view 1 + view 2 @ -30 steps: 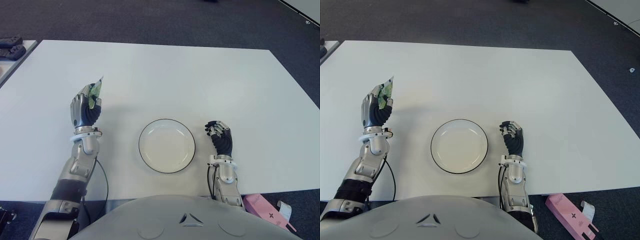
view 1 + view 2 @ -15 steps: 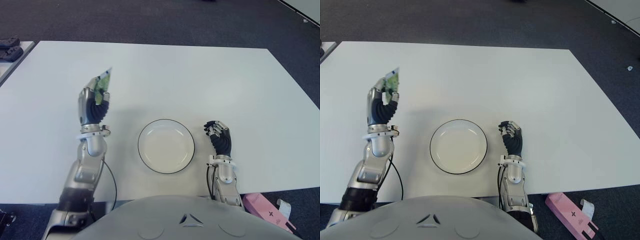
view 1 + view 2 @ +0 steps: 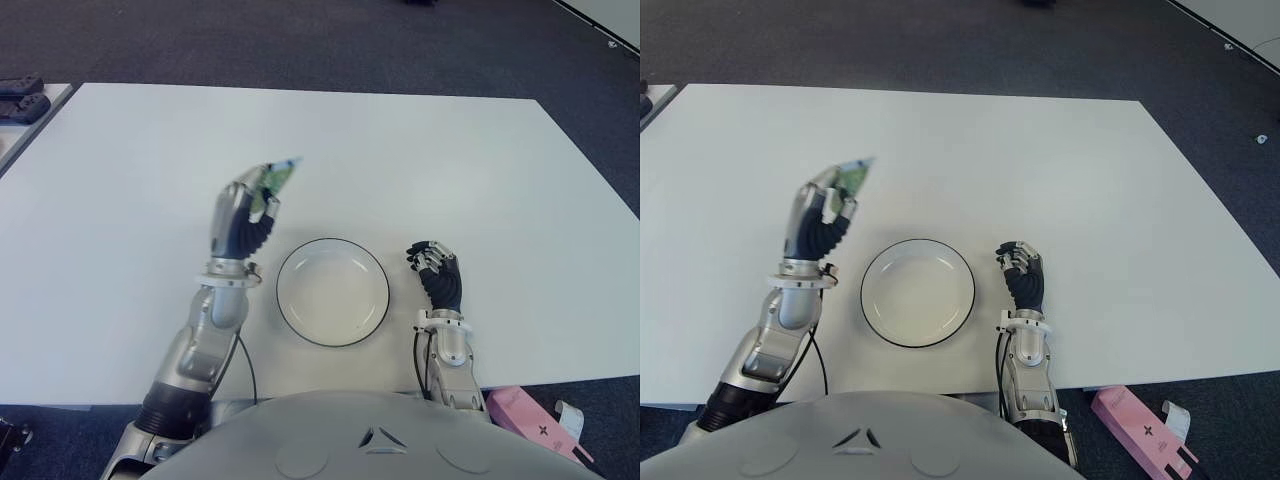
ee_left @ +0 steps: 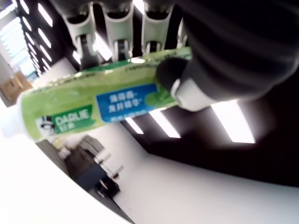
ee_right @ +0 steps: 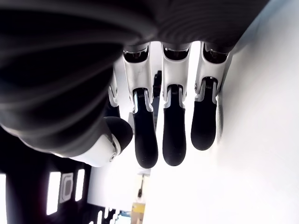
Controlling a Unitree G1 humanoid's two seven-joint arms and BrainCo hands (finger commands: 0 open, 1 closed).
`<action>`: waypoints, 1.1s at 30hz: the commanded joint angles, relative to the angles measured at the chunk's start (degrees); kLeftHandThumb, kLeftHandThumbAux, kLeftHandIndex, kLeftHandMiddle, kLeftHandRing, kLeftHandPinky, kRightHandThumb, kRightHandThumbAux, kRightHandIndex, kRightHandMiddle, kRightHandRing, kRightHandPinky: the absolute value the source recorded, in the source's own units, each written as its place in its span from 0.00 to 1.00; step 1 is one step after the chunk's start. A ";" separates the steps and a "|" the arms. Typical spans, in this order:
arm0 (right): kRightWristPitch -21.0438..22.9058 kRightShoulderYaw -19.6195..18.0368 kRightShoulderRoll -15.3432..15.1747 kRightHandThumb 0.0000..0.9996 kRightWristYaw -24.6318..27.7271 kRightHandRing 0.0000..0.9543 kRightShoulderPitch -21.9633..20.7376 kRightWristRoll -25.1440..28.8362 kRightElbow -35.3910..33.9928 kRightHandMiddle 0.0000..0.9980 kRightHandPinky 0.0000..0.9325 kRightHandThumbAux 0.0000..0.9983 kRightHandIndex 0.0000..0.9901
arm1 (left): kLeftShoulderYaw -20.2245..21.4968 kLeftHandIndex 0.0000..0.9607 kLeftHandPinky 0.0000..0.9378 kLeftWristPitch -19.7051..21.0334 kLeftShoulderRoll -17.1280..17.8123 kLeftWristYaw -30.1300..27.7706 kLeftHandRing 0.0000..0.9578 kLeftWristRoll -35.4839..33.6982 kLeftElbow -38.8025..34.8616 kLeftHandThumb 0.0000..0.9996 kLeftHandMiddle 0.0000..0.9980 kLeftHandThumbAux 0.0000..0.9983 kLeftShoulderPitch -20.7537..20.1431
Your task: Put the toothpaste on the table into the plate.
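Observation:
My left hand (image 3: 243, 210) is raised above the white table (image 3: 420, 160), just left of the plate, and is shut on a green toothpaste tube (image 3: 272, 180). The tube's flat end sticks out above the fingers, pointing toward the plate side. In the left wrist view the green tube (image 4: 88, 105) with its blue label lies across the palm, pinned by the thumb and fingers. The white plate (image 3: 333, 291) with a dark rim lies on the table in front of me with nothing in it. My right hand (image 3: 438, 276) shows just right of the plate, fingers curled and holding nothing (image 5: 163, 121).
A pink box (image 3: 532, 422) lies on the floor past the table's near right corner. Dark objects (image 3: 22, 93) sit on another surface at the far left. Dark carpet surrounds the table.
My left hand has carried the toothpaste tube rightward, from the left part of the table to just beside the plate. The right hand has not moved.

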 commanded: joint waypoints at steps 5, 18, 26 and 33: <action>1.21 -0.23 0.15 0.71 -0.26 0.52 -0.29 -0.13 1.19 0.51 0.54 0.73 0.43 | -4.09 0.46 0.96 -6.33 5.51 -6.36 0.94 2.12 2.36 0.74 0.89 0.70 0.09; 1.71 -0.09 0.09 0.71 0.27 0.52 -0.26 0.21 0.67 0.50 0.53 0.73 0.43 | -9.16 0.46 0.96 -11.62 9.32 -5.58 0.94 12.28 8.06 0.74 0.88 0.70 -3.89; 1.62 0.01 0.22 0.71 0.12 0.52 -0.31 0.03 0.52 0.51 0.54 0.73 0.43 | -11.34 0.46 0.95 -11.52 11.78 -9.14 0.93 14.88 8.97 0.73 0.87 0.70 -4.66; 0.79 -0.02 0.30 0.71 0.23 0.52 -0.27 0.34 0.68 0.51 0.54 0.73 0.43 | -12.56 0.46 0.94 -12.48 12.80 -10.38 0.92 15.36 9.86 0.72 0.86 0.70 -5.66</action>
